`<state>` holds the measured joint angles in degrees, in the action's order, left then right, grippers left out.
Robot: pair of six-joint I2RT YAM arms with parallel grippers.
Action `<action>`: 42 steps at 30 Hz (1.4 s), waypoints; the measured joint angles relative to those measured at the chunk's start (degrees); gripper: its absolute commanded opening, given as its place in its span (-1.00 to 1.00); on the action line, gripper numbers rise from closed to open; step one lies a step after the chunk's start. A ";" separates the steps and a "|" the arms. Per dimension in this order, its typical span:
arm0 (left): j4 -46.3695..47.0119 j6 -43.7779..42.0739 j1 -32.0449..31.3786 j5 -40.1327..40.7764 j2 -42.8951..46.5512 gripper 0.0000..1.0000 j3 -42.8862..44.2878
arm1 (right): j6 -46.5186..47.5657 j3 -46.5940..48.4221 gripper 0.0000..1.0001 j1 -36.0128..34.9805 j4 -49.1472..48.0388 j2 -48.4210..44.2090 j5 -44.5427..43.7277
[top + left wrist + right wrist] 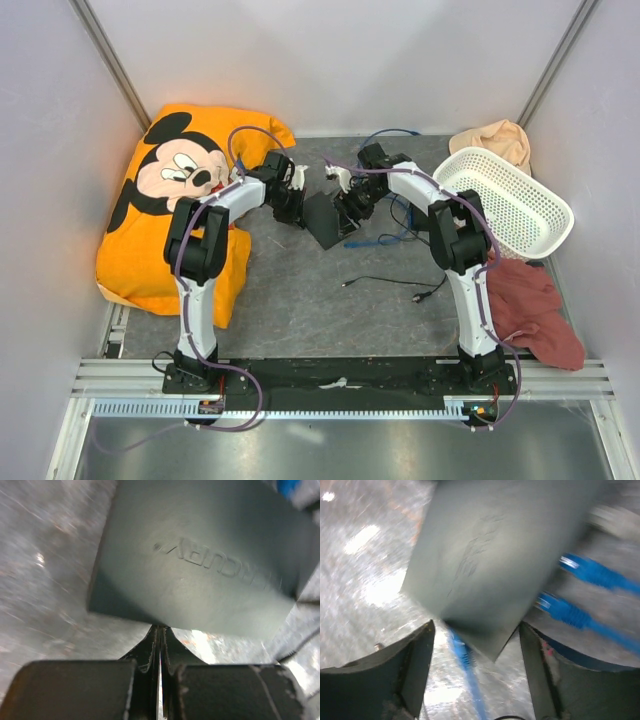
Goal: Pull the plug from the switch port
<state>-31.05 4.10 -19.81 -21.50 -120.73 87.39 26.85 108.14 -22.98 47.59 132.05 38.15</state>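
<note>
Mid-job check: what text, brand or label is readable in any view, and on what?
"...RCURY": embossed on the black box, upside down in the left wrist view; first letters blurred.
Right wrist view: the same box's mark is too blurred to read.
On the orange cushion: a cartoon mouse face, no words.

Switch box [322, 222] mid-table (cables [385, 240] beside it); cushion [150, 235] left; basket [512, 202] right.

White-and-black left arm [193, 300], lower left of top frame: glossy white tube links, chunky black joint housings, black base plate. White-and-black right arm [472, 300], lower right: same build. Thin purple cable [250, 129] runs along each arm. Left gripper [159, 632]: matte black fingers [147, 655], scuffed blocks along bottom edge. Right gripper [476, 626]: broad dark curved fingers [417, 665] at lower corners
</note>
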 measured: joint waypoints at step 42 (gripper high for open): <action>-2.25 -0.96 6.23 0.81 10.82 -0.86 2.25 | -5.77 17.42 0.93 2.12 5.38 -2.40 9.46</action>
<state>-33.30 3.14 -13.58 -20.69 -109.91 89.65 21.08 125.56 -20.86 52.97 129.64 47.62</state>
